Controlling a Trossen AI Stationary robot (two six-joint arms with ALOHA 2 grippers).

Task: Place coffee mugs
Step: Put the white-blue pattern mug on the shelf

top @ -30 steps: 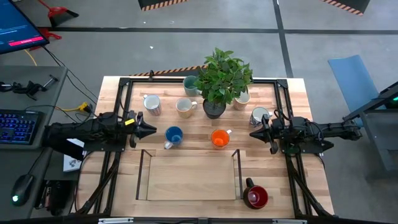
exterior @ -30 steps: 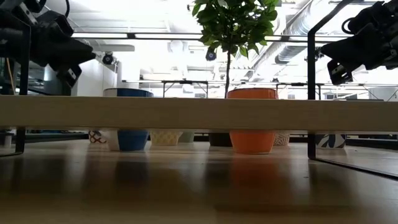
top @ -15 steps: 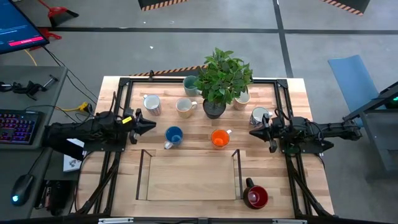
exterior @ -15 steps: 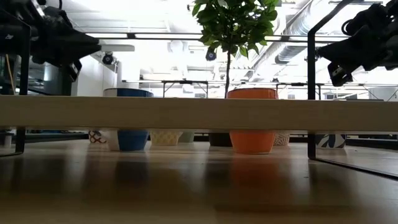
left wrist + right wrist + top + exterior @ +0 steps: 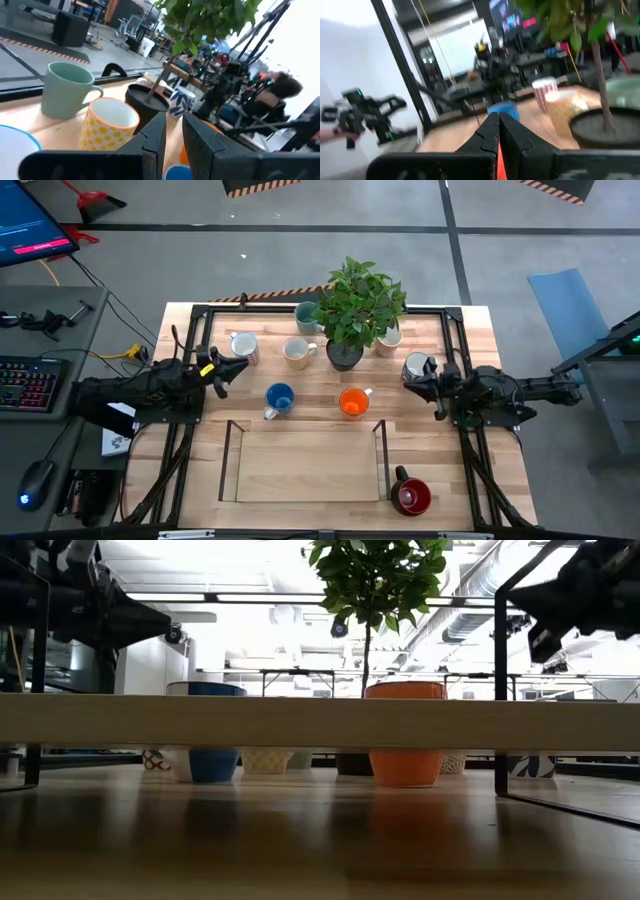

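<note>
No risk of knocking the patterned mug over: left end effector nearly closed, empty, well above it.

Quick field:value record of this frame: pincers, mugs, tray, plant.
left pincer: nearly shut, empty, raised over the table's left side, near the patterned white mug
right pincer: shut, empty, raised beside the white mug at right
blue mug: on table, behind tray
orange mug: on table, right of blue
dark red mug: front right, outside tray
tray: no mugs in it
plant: back centre
</note>
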